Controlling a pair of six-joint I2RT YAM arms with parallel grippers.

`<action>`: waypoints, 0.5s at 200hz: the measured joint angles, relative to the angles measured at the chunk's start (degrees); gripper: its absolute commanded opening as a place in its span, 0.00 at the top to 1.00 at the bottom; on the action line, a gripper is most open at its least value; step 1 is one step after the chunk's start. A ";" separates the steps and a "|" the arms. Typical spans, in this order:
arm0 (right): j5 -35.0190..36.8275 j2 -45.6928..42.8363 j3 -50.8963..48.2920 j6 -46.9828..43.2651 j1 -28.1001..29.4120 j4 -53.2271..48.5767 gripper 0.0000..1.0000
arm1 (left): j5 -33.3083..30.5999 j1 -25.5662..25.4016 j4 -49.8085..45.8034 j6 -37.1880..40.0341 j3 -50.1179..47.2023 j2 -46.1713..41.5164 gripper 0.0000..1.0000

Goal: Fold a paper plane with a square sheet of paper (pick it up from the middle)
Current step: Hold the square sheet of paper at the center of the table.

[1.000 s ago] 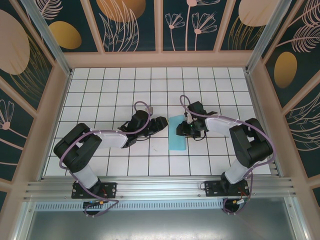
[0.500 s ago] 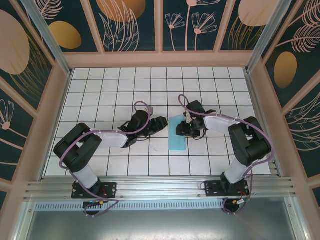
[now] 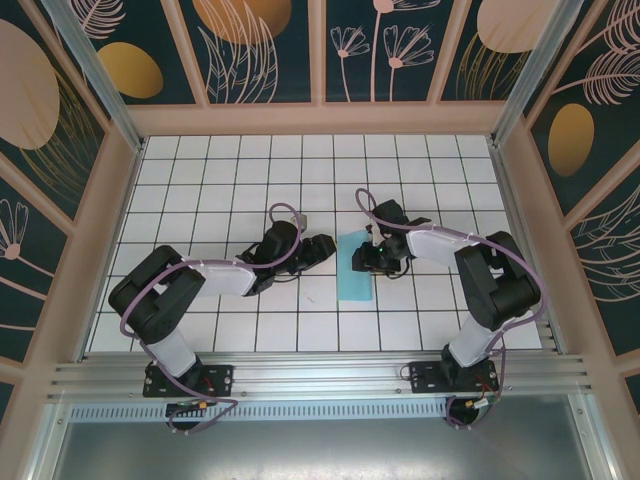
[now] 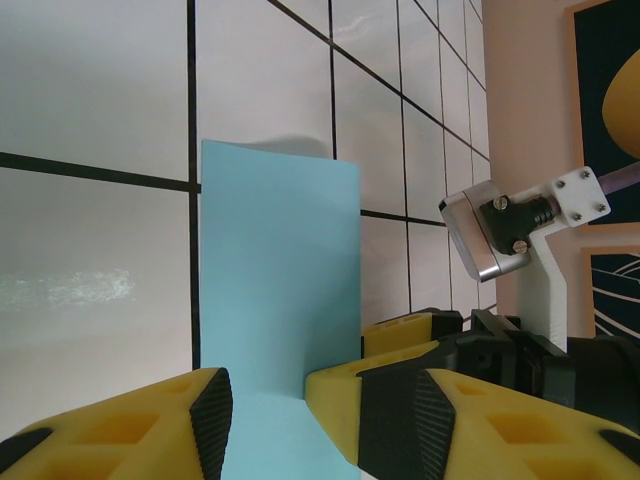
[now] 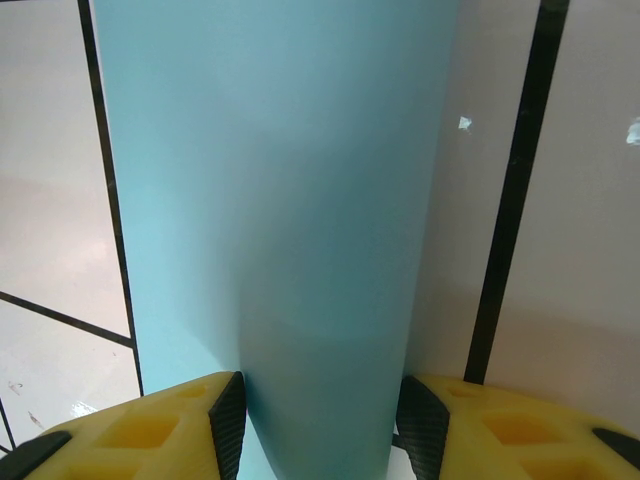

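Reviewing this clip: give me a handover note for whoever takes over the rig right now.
Left tool: jaws apart, raised at the left edge of the sheet of paper, nothing visibly gripped.
Right tool: jaws apart over the sheet's far right part; contact unclear.
Sheet: on the table, bowed up between the right tool's jaws, a narrow folded strip.
Done: the half fold, it seems. Left: nose and wing folds; no plane yet.

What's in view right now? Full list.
paper: 1, light blue, narrow rectangle lying mid-table
table: 1, white with black grid, under everything
wall panels: several, dark teal floral, around the table
rail: 1, silver, near edge
left gripper: 1, yellow and black, jaws apart, at paper's left edge
right gripper: 1, yellow and black, jaws apart, over paper's right edge
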 measured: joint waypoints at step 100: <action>0.31 0.31 0.15 0.04 0.00 -0.13 0.50 | 1.11 -0.22 -0.50 -0.04 1.97 3.56 0.73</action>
